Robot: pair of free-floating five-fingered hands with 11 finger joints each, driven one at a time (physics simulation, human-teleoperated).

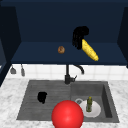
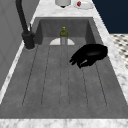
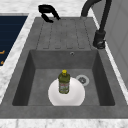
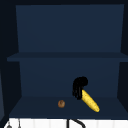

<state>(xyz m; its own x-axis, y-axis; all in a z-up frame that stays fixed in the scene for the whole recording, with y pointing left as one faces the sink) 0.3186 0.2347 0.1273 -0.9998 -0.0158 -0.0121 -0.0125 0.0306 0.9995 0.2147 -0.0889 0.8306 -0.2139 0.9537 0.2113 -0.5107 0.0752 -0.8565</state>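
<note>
My right hand (image 1: 79,36) is up in the open dark blue cabinet (image 1: 37,53), fingers curled round the top end of a yellow corn cob (image 1: 90,50) that slants down to the right over the shelf; the same hand (image 4: 79,87) and corn cob (image 4: 90,101) appear in the upper view. A small brown round thing (image 1: 61,49) lies on that shelf to the left of the corn. My left hand (image 1: 42,97) hovers over the ribbed draining board (image 1: 32,100) of the sink with relaxed fingers, holding nothing; it is also seen as a hand (image 2: 90,54) in the left side view.
A green bottle (image 3: 64,81) stands upright on a white plate (image 3: 75,96) in the sink basin (image 3: 37,75). The black tap (image 1: 68,75) rises behind the sink. A red ball (image 1: 67,114) shows before the sink in the front view only. Utensils (image 1: 17,70) hang on the tiled wall.
</note>
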